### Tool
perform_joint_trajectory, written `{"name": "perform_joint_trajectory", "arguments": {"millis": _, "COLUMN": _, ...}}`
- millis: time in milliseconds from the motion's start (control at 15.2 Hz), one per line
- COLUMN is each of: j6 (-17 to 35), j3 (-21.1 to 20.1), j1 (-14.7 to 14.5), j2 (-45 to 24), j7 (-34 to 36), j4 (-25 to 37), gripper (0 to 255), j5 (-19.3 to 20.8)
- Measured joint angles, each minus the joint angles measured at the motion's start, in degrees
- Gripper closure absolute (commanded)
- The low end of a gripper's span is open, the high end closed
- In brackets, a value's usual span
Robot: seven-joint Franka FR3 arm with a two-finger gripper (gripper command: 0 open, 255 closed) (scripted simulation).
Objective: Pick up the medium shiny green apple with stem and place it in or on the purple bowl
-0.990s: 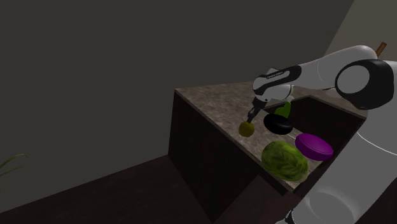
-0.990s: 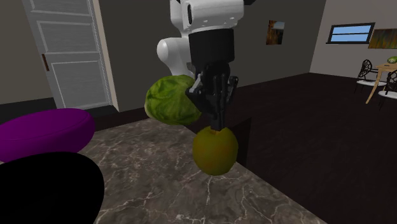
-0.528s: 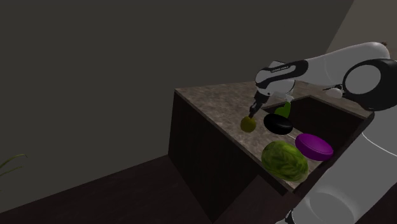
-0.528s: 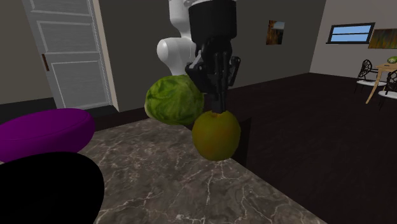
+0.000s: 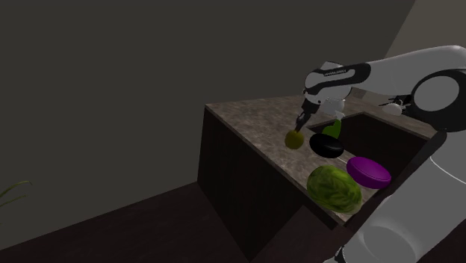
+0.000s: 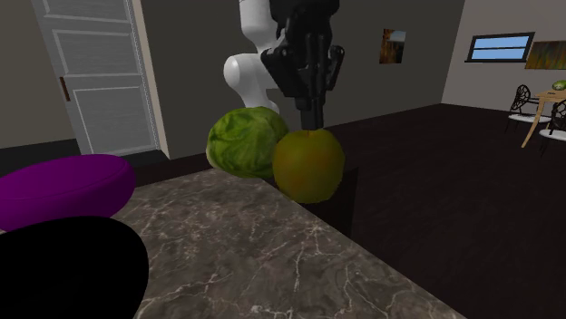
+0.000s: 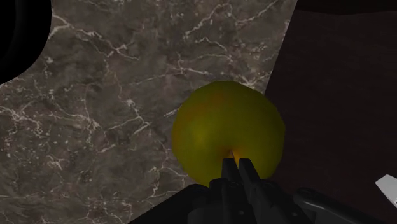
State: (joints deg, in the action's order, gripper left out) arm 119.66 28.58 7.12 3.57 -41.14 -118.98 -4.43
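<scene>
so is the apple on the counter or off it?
Off it, apparently. The apple hangs from the shut gripper, pinched at its top, partly past the edge of the marble counter.

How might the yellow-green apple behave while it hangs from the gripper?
The apple looks round and smooth, so it may slip or swing: the gripper pinches only its top. Set on the stone counter, it would probably roll. It looks rigid.
</scene>
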Motion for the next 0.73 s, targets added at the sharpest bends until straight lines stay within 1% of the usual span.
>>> {"name": "perform_joint_trajectory", "arguments": {"millis": 726, "j6": -8.3, "j3": -0.4, "j1": -0.1, "j2": 2.2, "j7": 1.6, "j4": 6.5, "gripper": 255, "j5": 1.4}}
